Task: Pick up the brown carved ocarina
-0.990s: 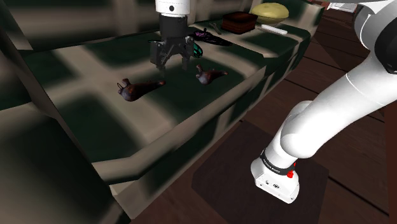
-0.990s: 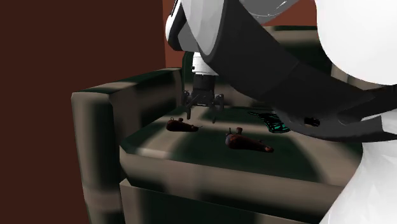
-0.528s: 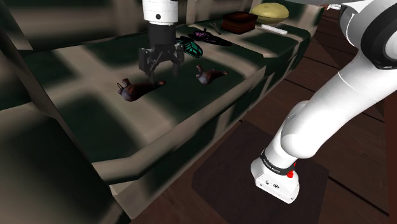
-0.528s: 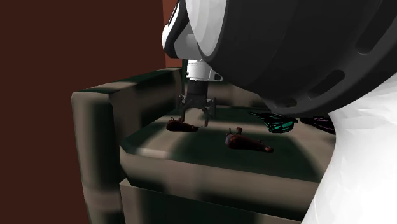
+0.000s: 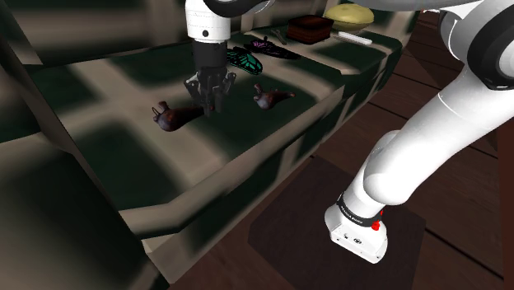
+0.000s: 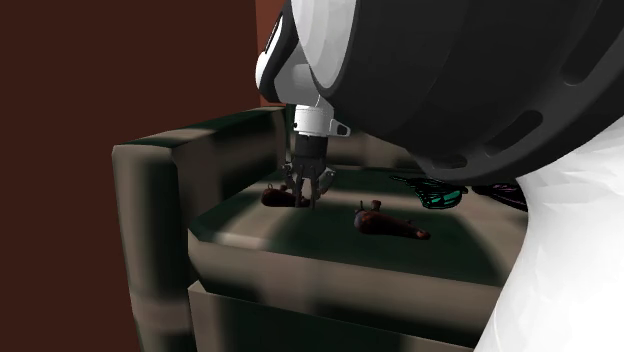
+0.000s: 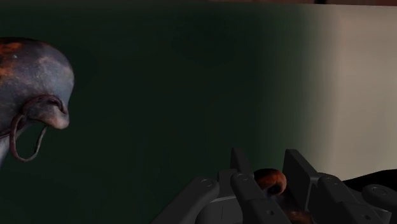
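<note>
Sofa seat [image 5: 99, 156] holds the brown ocarina [image 5: 171, 119], whose thin end the hand [image 5: 209, 107], wide before, now clasps.

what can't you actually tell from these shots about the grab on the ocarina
- Wrist view: the ocarina shows as a reddish nub inside the gripper; its fingers hide the rest.
- Wrist view: a grey-blue rounded shape is cut by the edge; whether it belongs to that ocarina is unclear.
- Second exterior view: the arm covers the sofa on that view's right.
- Shoulder view: any carving is too dim.
</note>
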Controlling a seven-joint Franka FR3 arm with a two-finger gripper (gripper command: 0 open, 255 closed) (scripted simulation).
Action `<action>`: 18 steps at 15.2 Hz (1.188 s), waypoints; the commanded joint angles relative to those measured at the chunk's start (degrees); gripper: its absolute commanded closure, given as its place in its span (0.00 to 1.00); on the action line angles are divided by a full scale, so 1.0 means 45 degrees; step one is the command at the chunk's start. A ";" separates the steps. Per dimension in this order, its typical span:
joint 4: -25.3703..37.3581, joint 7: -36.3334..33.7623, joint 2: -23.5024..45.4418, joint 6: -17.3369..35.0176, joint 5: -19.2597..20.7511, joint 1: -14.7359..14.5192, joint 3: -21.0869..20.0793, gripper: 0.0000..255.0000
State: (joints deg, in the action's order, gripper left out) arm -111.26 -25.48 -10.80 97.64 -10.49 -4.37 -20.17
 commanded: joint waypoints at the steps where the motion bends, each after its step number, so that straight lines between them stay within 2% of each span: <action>1: -0.0013 0.0003 -0.0001 0.0009 0.0001 0.0002 0.0003 1.00; 6: 0.0041 -0.0032 0.0015 -0.0024 0.0004 -0.0008 -0.0015 1.00; 18: 0.2362 -0.0321 0.0280 -0.2076 0.0127 0.0040 0.0042 1.00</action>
State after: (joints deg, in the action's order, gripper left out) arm -101.39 -26.78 -9.66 88.94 -9.95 -4.18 -19.96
